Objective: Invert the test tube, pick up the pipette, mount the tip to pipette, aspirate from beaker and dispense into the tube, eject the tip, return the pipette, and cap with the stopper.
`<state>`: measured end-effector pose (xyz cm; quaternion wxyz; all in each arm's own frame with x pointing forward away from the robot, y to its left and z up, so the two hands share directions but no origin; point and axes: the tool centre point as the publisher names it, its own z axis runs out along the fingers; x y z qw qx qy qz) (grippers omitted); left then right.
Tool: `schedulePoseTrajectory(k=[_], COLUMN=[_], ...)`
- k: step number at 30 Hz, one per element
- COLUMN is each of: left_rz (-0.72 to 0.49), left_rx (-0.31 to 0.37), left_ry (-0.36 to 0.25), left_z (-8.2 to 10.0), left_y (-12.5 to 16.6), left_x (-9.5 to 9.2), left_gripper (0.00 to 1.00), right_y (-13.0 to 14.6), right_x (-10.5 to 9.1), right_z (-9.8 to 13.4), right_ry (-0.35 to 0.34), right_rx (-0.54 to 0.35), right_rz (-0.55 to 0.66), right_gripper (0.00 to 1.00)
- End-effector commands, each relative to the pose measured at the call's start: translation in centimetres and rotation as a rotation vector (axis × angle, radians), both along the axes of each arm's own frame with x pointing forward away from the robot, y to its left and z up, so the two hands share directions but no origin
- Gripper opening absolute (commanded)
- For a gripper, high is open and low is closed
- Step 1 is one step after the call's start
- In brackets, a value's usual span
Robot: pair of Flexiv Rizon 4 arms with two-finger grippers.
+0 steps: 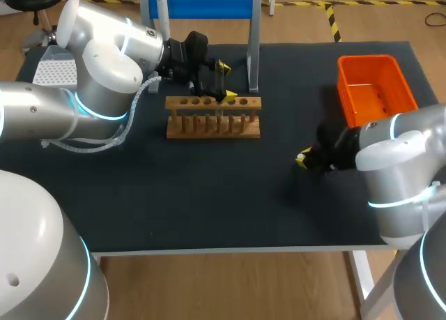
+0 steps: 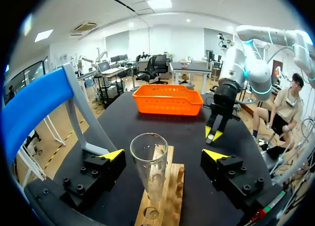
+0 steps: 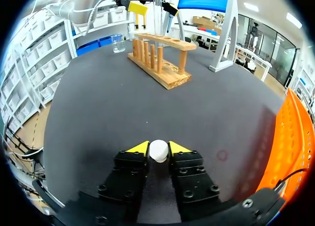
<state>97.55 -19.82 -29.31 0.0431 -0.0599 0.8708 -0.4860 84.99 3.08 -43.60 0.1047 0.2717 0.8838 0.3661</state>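
In the head view the left gripper (image 1: 226, 81) hangs over the wooden rack (image 1: 212, 118), and the right gripper (image 1: 304, 159) sits low over the table, picking up the stopper for capping. The left wrist view shows the test tube (image 2: 149, 164) upright, mouth up, in the rack, with the fingers spread clear of the glass: released. In the right wrist view the right gripper is clenched on the white stopper (image 3: 158, 150), ready for the last step.

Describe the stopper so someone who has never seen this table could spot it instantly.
On the black table, find the orange basket at the right side; just nearer the robot, the right gripper sits low. Pinched between its yellow tips is the stopper: small, white and round, unlike the clear glass test tube standing in the wooden rack.
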Motion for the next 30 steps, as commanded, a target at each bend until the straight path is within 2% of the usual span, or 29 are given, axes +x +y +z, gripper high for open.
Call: schedulePoseTrajectory(k=[1, 5, 10, 19, 26, 30], left_rz=[-0.002, -0.002, -0.002, -0.002, -0.002, -0.002], left_rx=[0.0, 0.0, 0.0, 0.0, 0.0, 0.0], left_ry=[0.001, 0.001, 0.001, 0.001, 0.001, 0.001], left_z=[0.0, 0.0, 0.0, 0.0, 0.0, 0.0], left_y=[0.0, 0.0, 0.0, 0.0, 0.0, 0.0], left_x=[0.1, 0.1, 0.1, 0.1, 0.1, 0.1], left_gripper=[1.0, 1.0, 1.0, 1.0, 1.0, 1.0], right_y=[0.0, -0.1, -0.6, -1.1, 0.3, 1.4], right_x=[0.0, 0.1, 0.6, 3.4, 6.2, 7.7], right_z=[0.0, 0.2, 2.5, 9.0, 14.9, 17.4], right_ry=[-0.002, -0.005, -0.025, -0.081, -0.133, -0.163], right_rx=[0.001, 0.002, 0.023, 0.048, 0.067, 0.071], right_rz=[-0.001, -0.001, 0.002, 0.129, 0.256, 0.315], right_gripper=[0.0, 0.0, 0.0, 0.0, 0.0, 0.0])
